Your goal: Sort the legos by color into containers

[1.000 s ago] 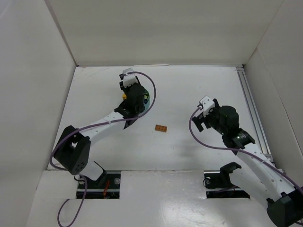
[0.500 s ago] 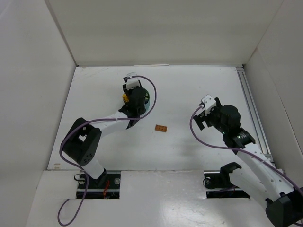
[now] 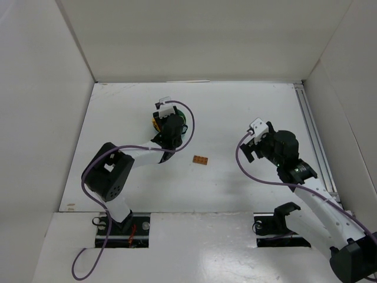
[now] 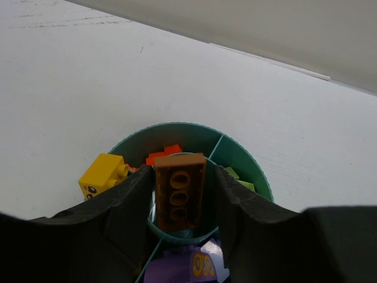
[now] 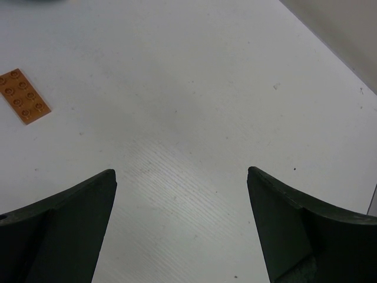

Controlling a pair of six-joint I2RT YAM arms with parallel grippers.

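Left claw (image 4: 184, 181) releasing a brown lego (image 4: 179, 194) above the teal dish (image 4: 238, 158), frame centre; right claw (image 5: 181, 172) spread over bare worktop (image 5: 206, 88).

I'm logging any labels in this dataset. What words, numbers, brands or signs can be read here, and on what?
No legible text anywhere.
On the yellow brick: small dark printed marks, too small to read.
On the purple piece: yellow printed loops, partly hidden, not readable.
On the brown brick and the teal dish: no lettering visible.
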